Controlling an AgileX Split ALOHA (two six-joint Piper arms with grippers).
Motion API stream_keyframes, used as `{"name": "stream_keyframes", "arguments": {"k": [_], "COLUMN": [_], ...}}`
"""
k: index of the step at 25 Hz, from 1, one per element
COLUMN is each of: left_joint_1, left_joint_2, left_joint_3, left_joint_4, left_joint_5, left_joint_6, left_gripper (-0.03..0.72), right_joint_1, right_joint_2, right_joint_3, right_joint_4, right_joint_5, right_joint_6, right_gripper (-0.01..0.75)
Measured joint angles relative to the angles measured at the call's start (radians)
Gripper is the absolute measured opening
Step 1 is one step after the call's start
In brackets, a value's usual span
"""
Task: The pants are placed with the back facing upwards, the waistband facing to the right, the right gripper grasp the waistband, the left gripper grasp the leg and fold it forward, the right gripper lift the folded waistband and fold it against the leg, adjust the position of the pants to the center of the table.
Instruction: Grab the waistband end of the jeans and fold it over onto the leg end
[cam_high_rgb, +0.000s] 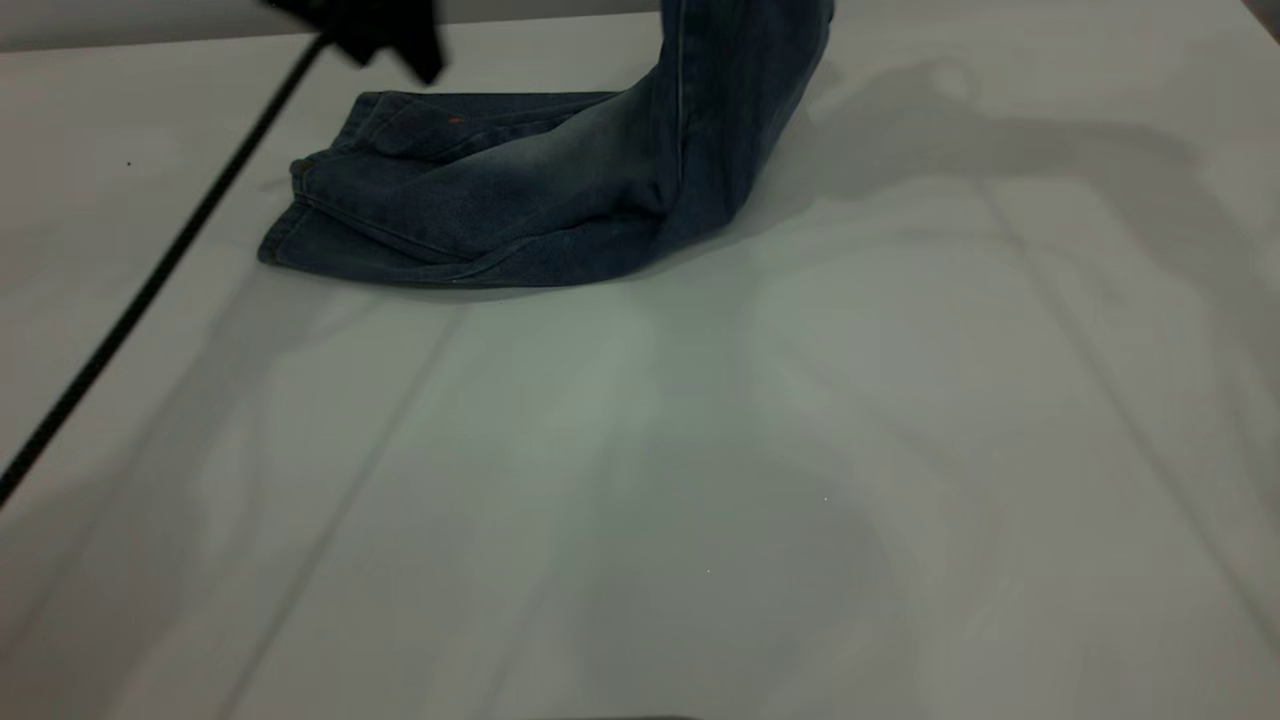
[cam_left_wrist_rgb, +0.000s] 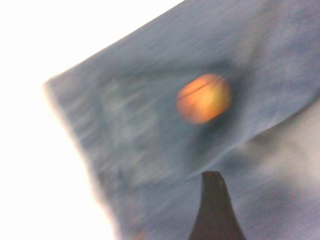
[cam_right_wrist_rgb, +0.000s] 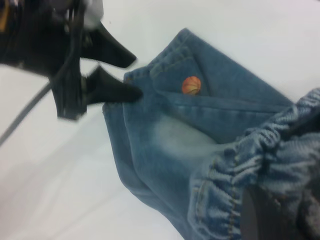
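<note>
The pants (cam_high_rgb: 520, 190) are blue denim, folded lengthwise, with their leg ends lying on the table (cam_high_rgb: 700, 450) at the back. The waistband (cam_right_wrist_rgb: 250, 160) end rises off the table and out of the exterior view's top edge. My right gripper (cam_right_wrist_rgb: 282, 202) is shut on the bunched elastic waistband; only a dark finger (cam_right_wrist_rgb: 257, 217) shows. The leg (cam_left_wrist_rgb: 150, 130) bears an orange basketball print (cam_left_wrist_rgb: 203, 98). My left gripper (cam_right_wrist_rgb: 135, 76) hovers at the leg's hem with its jaws apart and nothing between them. In the exterior view the left gripper (cam_high_rgb: 400, 50) is at the top left.
The left arm's black cable (cam_high_rgb: 150, 280) runs diagonally across the table's left side. The lifted pants and arm cast a shadow (cam_high_rgb: 950, 140) to the right. Bare tabletop fills the whole near half.
</note>
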Motion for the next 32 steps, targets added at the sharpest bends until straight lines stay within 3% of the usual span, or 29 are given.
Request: {"name": "stream_keyframes", "arguments": {"k": [5,15,27,32], "left_joint_1": [0.05,0.048,-0.086,-0.097], "left_joint_2": [0.034,0.134,0.152,0.152], "left_joint_3": [0.0,0.0,0.0,-0.024], "left_joint_4": [0.034,0.104,0.04,0.038], "left_joint_5": [0.013,-0.008,-0.052,-0.033], "left_joint_6": [-0.039,-0.045,-0.046,-0.046], "left_gripper": [0.451,0.451,0.451,0.451], "right_joint_1": [0.081,0.202,0.216,0.216], "right_joint_2": [0.0,0.0,0.0,0.0], "right_joint_3": [0.0,0.0,0.0,0.0], "right_joint_4": [-0.03,-0.034,-0.032,-0.018], "right_joint_5": [-0.058,-0.133,-0.157,-0.157], "right_joint_6": [0.014,0.052,0.056,0.056], "right_gripper": [0.05,0.05,0.05,0.05]}}
